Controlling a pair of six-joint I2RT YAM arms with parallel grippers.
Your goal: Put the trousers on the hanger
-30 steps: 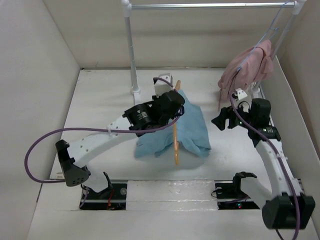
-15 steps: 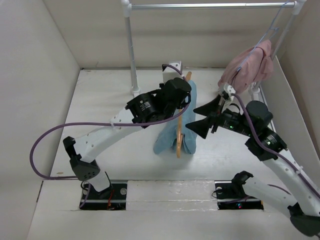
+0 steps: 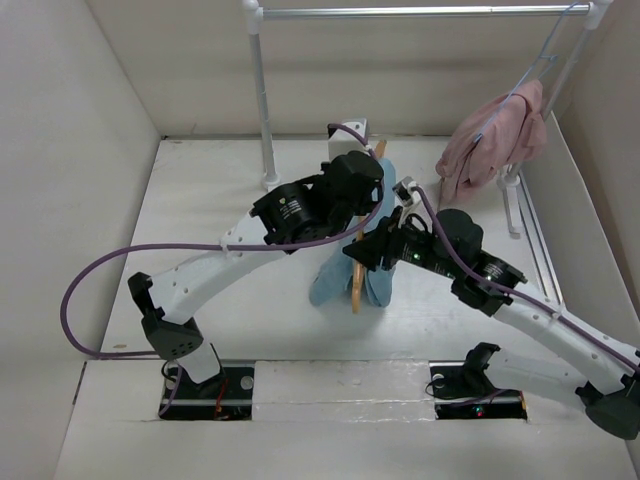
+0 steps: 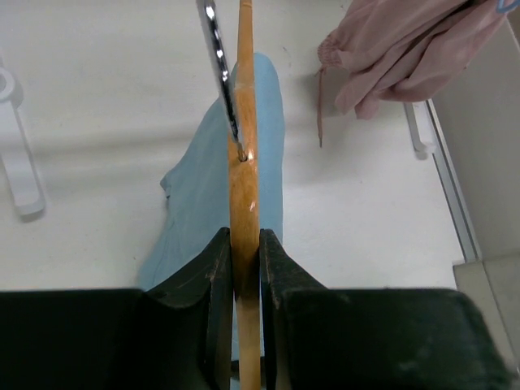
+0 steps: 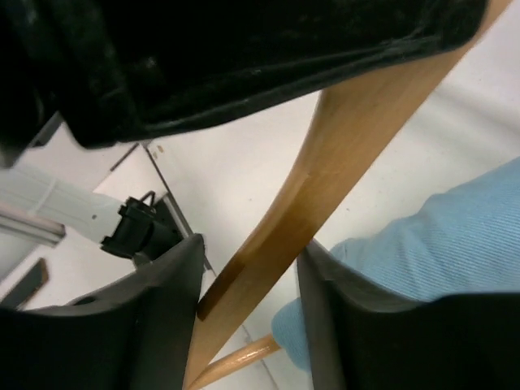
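A smooth white counter [image 3: 200, 200] sits boxed by plain pale walls [image 3: 60, 150]. Mid-counter, the left gripper [image 4: 242, 244] jaws clamp a tan-orange wooden hanger with a thin metal hook [image 4: 244, 187], held edge-on. Soft light blue trousers [image 4: 191, 211] bunch beside and below it. The right gripper [image 5: 248, 276] jaws straddle its curved arm — whether they press, I cannot tell. Behind, a crumpled pink garment [image 3: 500, 140] hangs from a white rail [image 3: 420, 12].

The hanger [image 4: 244, 203] is smooth tan wood with a faint sheen, its hook [image 4: 218, 65] at twelve o'clock bright polished metal. The trousers [image 4: 195, 219] are matt light blue cloth, finely ribbed; the pink garment [image 4: 406, 49] at two o'clock is soft creased cloth.
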